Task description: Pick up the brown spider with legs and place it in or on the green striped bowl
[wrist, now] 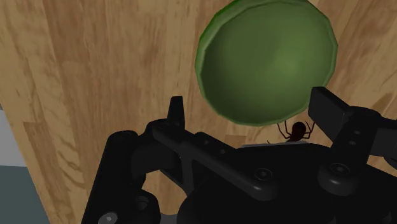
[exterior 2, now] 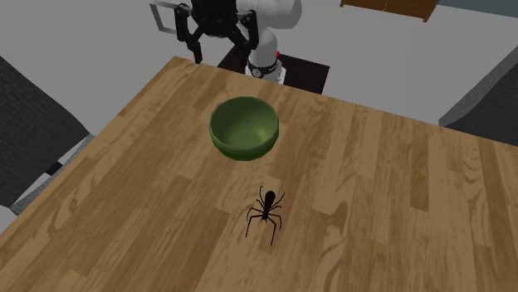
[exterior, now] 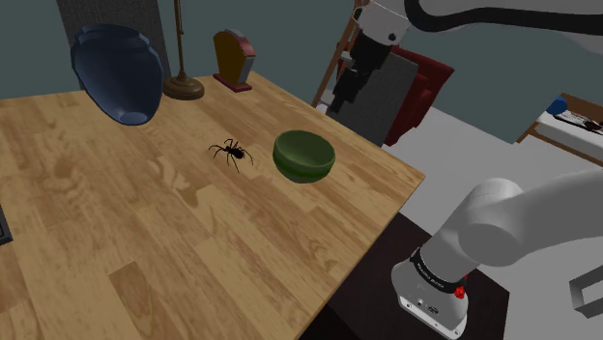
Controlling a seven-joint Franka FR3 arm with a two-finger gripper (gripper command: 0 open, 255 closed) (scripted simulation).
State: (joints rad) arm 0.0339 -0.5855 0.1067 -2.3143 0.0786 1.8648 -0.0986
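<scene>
White arm point(exterior: 522, 217) has dark joints, black tool point(exterior 2: 222, 51), seemingly red button point(exterior: 462, 289).

Soft, even light covers the desk point(exterior 2: 398, 191), and shadows on it are faint. The second exterior view looks dimmer. The green bowl point(exterior 2: 241, 151) darkens on its outer wall at 6 o'clock; the gripper point(wrist: 250, 102) renders almost flat black.

Spider point(wrist: 296, 131): part of body and legs hidden behind the gripper point(wrist: 250, 100) (wrist view). Green bowl point(wrist: 267, 60): part of rim cut off by picture edge. Brass-coloured pole point(exterior: 179, 43), table's far side: top cut off, shoulder view.
</scene>
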